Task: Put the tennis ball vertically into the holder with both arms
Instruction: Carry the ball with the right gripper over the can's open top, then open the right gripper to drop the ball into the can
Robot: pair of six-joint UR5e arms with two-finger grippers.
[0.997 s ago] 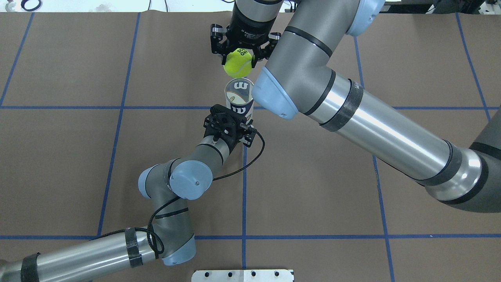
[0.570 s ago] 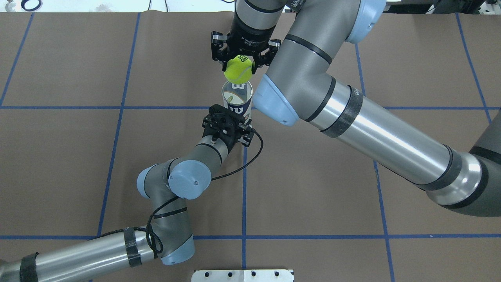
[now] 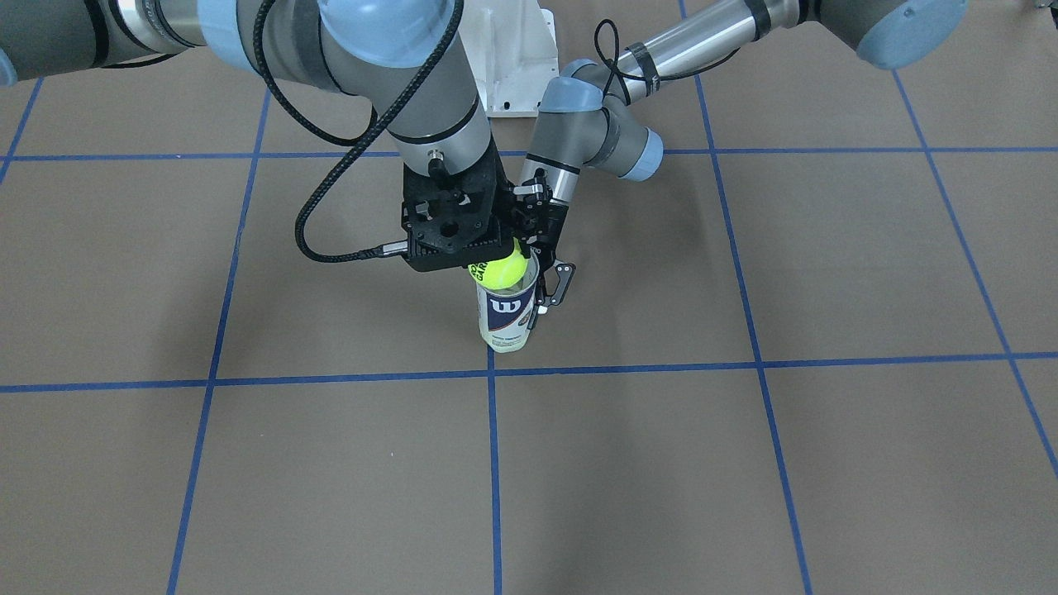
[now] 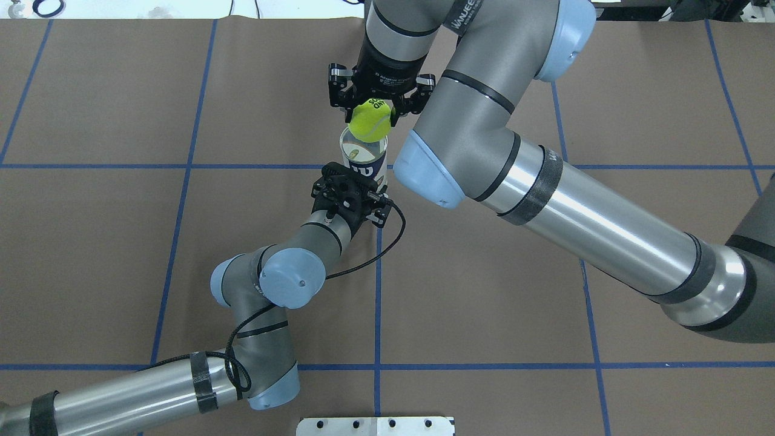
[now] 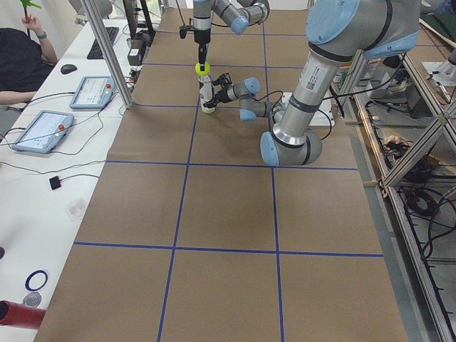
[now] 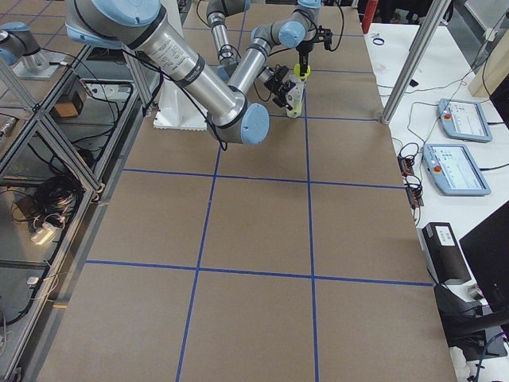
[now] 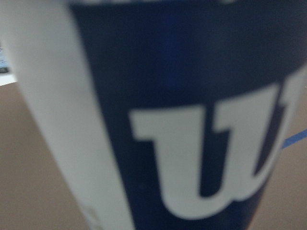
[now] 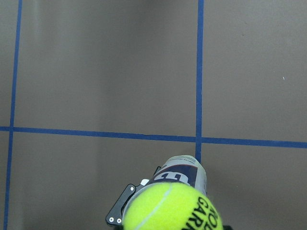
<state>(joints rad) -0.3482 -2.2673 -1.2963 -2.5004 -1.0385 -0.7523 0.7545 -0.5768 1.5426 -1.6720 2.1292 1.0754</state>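
The right gripper (image 4: 372,111) is clenched on the tennis ball (image 4: 370,120), one finger on each flank, and points down from above. The ball hangs right over the open mouth of the holder (image 3: 506,318). In the front-facing view its underside sits at the silver rim and looks partly sunk into it, though none of the views settles whether felt touches metal. The left gripper (image 3: 541,285) comes in from the side at label height with its fingers clasped around the holder's middle. Its wrist camera is filled by the blurred white "W", so the can is close against the palm. The holder's long axis stands upright or close to it, mouth up, with its base low by the brown table (image 4: 181,242); whether it rests on the surface or is lifted just clear cannot be told. The coming move turns on one thing: the ball lies along the can's axis, directly above the opening, so it probably needs a straight drop or push downward while the left arm keeps the can steady. The ball is only slightly narrower than the can, so a small sideways offset could catch it on the rim. In view are one ball, one holder, two arms and two grippers
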